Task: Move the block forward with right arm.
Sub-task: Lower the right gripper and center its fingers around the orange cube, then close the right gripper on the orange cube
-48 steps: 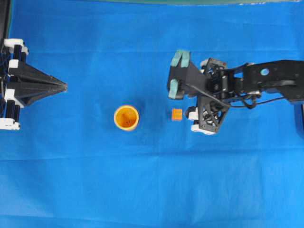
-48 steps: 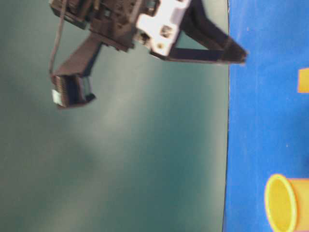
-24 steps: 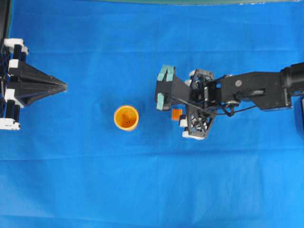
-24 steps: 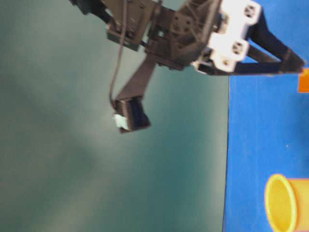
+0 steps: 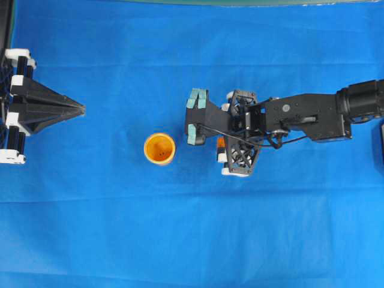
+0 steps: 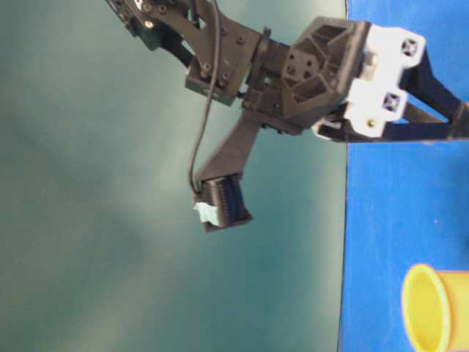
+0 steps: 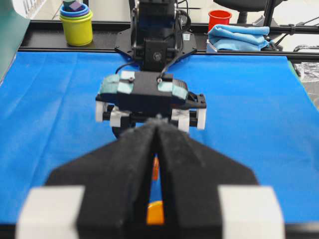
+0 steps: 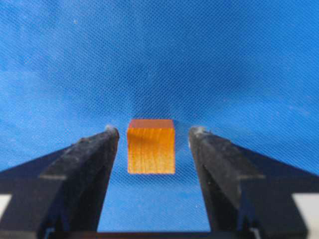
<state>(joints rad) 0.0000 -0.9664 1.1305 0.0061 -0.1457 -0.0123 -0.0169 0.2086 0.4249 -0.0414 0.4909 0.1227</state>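
The block (image 8: 151, 146), a small orange cube, rests on the blue cloth between my right gripper's (image 8: 154, 132) black fingers (image 8: 84, 167), with a gap on each side. The gripper is open. In the overhead view the right gripper (image 5: 223, 137) points down over the block (image 5: 220, 143), and only a sliver of orange shows. The block is hidden in the table-level view behind the right gripper (image 6: 410, 125). My left gripper (image 5: 81, 109) is shut and empty at the far left and also shows in its wrist view (image 7: 157, 130).
A yellow-orange cup (image 5: 159, 148) stands upright left of the block, about a hand's width from the right arm's teal pads (image 5: 192, 133). It also shows in the table-level view (image 6: 429, 308). Beyond the table are stacked cups (image 7: 76, 20), a red cup (image 7: 219, 19) and a blue towel (image 7: 238, 37).
The right arm has moved left and down, from beside the block to over it, so its fingers now straddle the block. The block, cup and left arm have not moved.
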